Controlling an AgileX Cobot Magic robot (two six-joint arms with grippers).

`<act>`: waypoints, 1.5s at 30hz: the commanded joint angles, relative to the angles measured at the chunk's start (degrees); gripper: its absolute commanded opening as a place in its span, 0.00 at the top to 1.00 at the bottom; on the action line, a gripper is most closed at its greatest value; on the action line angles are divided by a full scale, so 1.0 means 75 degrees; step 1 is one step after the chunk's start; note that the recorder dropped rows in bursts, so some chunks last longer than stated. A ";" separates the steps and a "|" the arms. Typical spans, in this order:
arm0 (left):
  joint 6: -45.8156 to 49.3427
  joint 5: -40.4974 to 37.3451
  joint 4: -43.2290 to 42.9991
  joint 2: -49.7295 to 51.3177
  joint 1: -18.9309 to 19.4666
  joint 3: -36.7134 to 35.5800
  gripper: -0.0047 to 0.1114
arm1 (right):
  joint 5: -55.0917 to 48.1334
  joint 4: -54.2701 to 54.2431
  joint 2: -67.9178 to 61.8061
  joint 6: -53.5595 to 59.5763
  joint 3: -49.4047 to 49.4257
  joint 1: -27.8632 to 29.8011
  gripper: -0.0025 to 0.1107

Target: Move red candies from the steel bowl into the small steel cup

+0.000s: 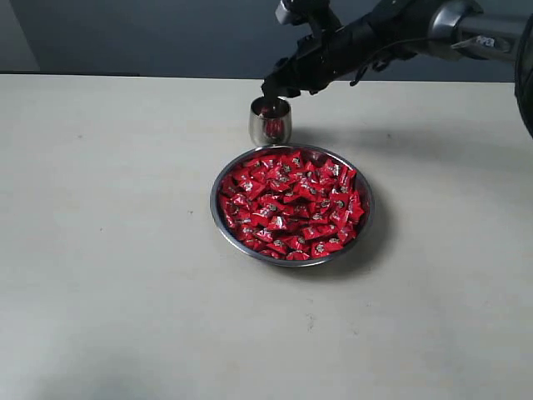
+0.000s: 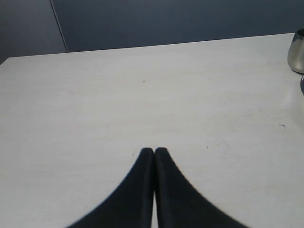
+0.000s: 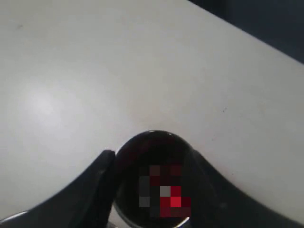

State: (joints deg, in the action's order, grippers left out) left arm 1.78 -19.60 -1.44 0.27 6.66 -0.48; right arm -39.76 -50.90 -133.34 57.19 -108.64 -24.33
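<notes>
The steel bowl (image 1: 215, 208) sits mid-table, heaped with red candies (image 1: 291, 204). Just behind it stands the small steel cup (image 1: 271, 125) with something red inside. My right gripper (image 1: 279, 87) hovers directly over the cup's mouth. In the right wrist view this gripper (image 3: 152, 164) is open, its dark fingers (image 3: 99, 175) straddling the cup (image 3: 151, 134), and a red candy (image 3: 175, 200) lies inside; nothing is held. My left gripper (image 2: 154, 151) is shut and empty over bare table, with the cup (image 2: 297, 50) at the edge of its view. The left gripper is out of the exterior view.
The pale table (image 1: 108, 250) spreads wide to the left and front of the bowl. A dark wall (image 1: 125, 33) runs behind the table's far edge. The right arm (image 1: 391, 33) reaches in from the upper right.
</notes>
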 commanded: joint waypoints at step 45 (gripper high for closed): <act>-0.0013 0.0041 -0.0015 -0.0037 -0.0062 0.0064 0.96 | -0.0699 0.4802 0.0249 -0.3193 0.1191 -0.2108 0.98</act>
State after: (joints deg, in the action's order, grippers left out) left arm 1.78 -19.60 -1.44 0.27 6.66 -0.48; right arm -44.94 -14.47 -131.68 33.46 -99.88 -40.18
